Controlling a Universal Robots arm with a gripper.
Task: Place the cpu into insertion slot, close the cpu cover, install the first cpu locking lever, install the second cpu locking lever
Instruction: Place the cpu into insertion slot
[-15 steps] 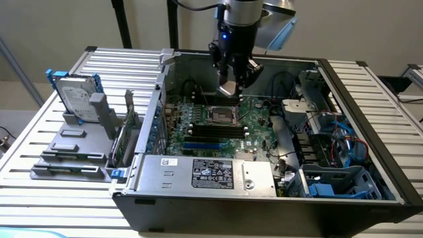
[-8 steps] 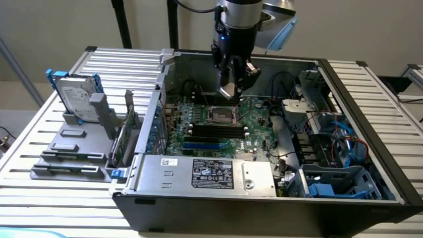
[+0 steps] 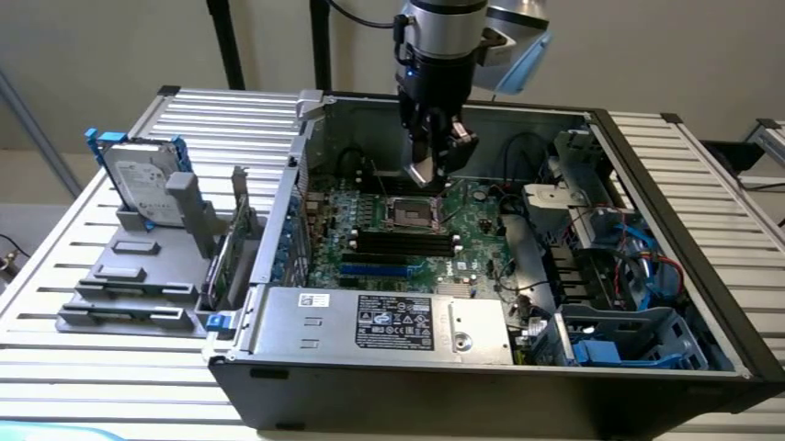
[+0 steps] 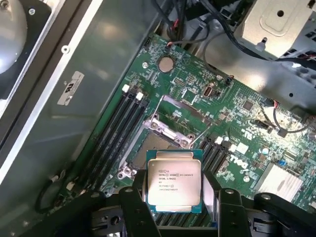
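Held the cpu (image 4: 174, 180) clamped by two edges in the tool (image 3: 426, 167), poised above the open insertion slot (image 3: 411, 214) on the green motherboard (image 4: 237, 113), not yet seated.

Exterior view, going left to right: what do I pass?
Hard drive in its blue bracket → gripper holding the cpu, by the insertion slot → blue drive cage.
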